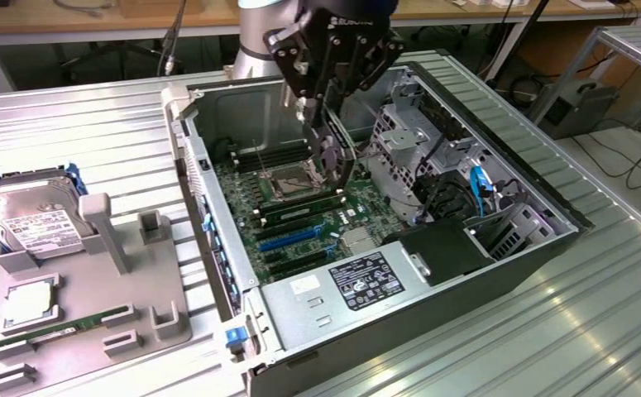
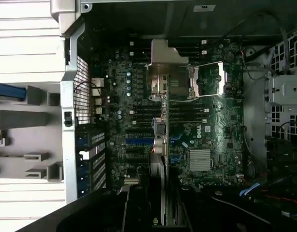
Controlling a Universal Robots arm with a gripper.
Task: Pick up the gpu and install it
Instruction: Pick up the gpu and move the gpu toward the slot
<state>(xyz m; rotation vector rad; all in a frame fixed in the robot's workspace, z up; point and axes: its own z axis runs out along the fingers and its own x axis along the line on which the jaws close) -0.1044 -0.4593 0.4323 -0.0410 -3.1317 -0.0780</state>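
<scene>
Since the gpu point(image 1: 340, 169) hangs edge-down, clamped between the fingers of our gripper point(image 1: 327, 124), we judge the pick-up part of the job done. We hover over the open computer case point(image 1: 198, 165), and the card's lower edge looks clear of the motherboard point(image 1: 298, 207) beneath the hand, roughly over the processor socket point(image 1: 293, 178). From the wrist we see the card edge-on, its silver bracket at the end farthest from the fingers. The blue expansion slots point(image 1: 284, 241) lie below and off to one side of the hand and look unoccupied, so seating the card remains to be done. Well away from the hand, outside the case, a hard drive point(image 1: 28, 219) and a RAM stick point(image 1: 50, 331) lie on the grey holder point(image 1: 132, 306).
</scene>
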